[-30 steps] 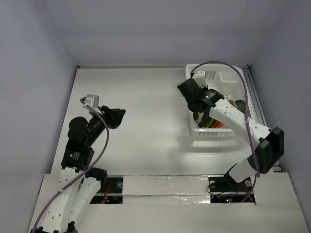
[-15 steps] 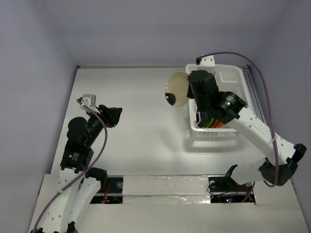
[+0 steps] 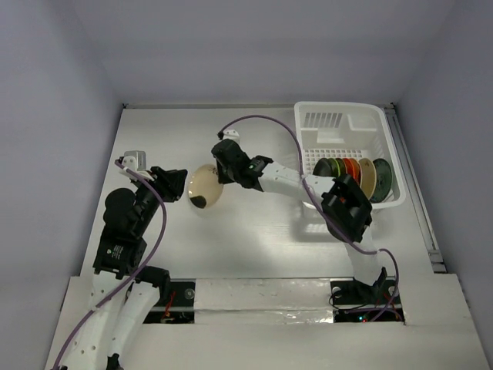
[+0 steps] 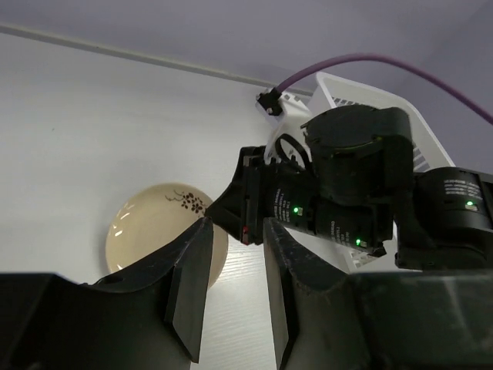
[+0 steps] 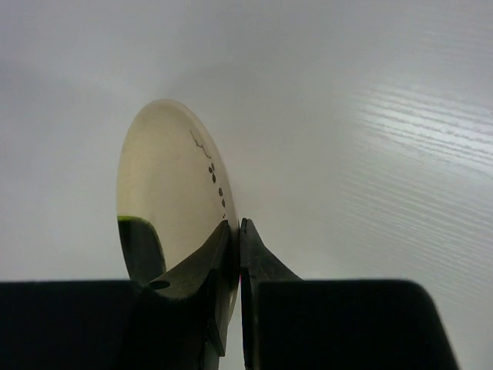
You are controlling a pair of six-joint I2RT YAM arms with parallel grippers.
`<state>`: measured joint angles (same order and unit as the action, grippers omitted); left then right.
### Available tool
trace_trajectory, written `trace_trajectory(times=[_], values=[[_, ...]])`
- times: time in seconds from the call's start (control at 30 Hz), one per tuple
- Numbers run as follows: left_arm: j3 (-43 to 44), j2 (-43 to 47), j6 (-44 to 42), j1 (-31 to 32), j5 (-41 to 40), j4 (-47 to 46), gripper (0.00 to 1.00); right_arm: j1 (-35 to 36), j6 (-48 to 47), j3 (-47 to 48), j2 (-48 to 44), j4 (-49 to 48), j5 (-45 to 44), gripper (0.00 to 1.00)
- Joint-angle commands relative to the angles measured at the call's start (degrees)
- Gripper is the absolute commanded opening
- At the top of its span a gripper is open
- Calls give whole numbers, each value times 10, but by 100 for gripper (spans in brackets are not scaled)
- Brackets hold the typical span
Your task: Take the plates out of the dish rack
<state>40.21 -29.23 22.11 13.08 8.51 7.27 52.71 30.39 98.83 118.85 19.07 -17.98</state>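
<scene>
My right gripper [image 3: 216, 179] is shut on the rim of a cream plate [image 3: 204, 187] with a small dark sprig pattern and holds it on edge over the table's left-middle. In the right wrist view both jaws pinch the cream plate [image 5: 169, 185] at its lower right rim, where my right gripper [image 5: 237, 228] closes. My left gripper [image 3: 182, 186] stands open just left of it; in the left wrist view the cream plate [image 4: 154, 231] lies past the left finger, and nothing sits between the fingers of my left gripper [image 4: 237, 231]. The dish rack [image 3: 339, 109] at the right holds several upright plates [image 3: 350, 171].
The right arm's forearm and elbow [image 3: 343, 204] stretch across the rack's near-left corner, with a purple cable [image 3: 262, 122] arching above. A raised rail [image 3: 412, 185] runs along the table's right edge. Grey walls enclose the back and sides.
The right arm lifted the cream plate out of the dish rack and swung it left across the table to just in front of the left gripper. The left arm edged slightly left.
</scene>
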Motion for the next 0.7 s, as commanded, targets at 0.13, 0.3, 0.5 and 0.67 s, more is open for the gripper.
trace_trajectory(times=[0.13, 0.3, 0.5, 0.67], values=[[21, -8, -6, 3, 9, -23, 29, -4, 33, -34, -13, -76, -8, 0], [19, -9, -6, 3, 12, -24, 29, -4, 35, -75, -5, -72, -18, 16], [19, -8, -6, 3, 12, -24, 29, -4, 42, -122, -7, -85, -15, 20], [18, -8, -5, 3, 14, -26, 30, -4, 34, -139, -37, -86, -27, 28]])
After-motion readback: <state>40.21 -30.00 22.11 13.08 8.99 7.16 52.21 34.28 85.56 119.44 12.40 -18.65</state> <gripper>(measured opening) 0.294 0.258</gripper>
